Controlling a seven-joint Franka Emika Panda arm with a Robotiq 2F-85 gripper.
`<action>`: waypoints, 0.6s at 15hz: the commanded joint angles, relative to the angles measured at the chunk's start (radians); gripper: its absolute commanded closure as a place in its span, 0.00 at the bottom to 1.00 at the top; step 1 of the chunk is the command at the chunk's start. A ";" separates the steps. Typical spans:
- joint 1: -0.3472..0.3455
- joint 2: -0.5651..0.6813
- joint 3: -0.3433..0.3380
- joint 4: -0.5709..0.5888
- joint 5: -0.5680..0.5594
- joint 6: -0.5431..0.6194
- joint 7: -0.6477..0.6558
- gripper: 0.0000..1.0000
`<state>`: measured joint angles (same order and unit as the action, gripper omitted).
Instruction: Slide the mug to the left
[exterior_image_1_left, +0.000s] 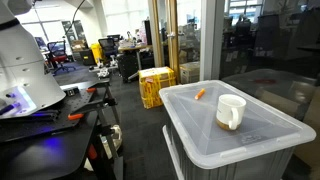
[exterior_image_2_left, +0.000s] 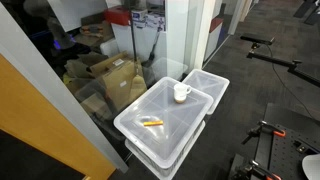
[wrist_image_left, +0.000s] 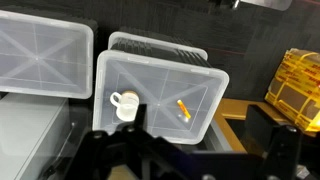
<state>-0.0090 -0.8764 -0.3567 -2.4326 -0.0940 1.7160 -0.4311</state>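
The mug is white with a loop handle and a brownish base band. It stands upright on the translucent lid of a plastic bin, and shows in both exterior views and in the wrist view. A small orange object lies on the same lid, apart from the mug. My gripper shows in the wrist view, as dark fingers along the bottom edge, and in the top right corner of the second exterior view. It is open, empty and well above the bin.
A second lidded bin stands against the first one. A yellow crate sits on the floor nearby. Cardboard boxes lie behind a glass wall. The robot's white base stands on a cluttered table.
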 joint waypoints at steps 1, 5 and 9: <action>-0.016 0.006 0.010 0.003 0.011 -0.001 -0.010 0.00; -0.016 0.006 0.010 0.003 0.011 -0.001 -0.010 0.00; -0.016 0.001 0.011 -0.005 -0.001 0.016 -0.020 0.00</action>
<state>-0.0090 -0.8764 -0.3566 -2.4326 -0.0946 1.7171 -0.4311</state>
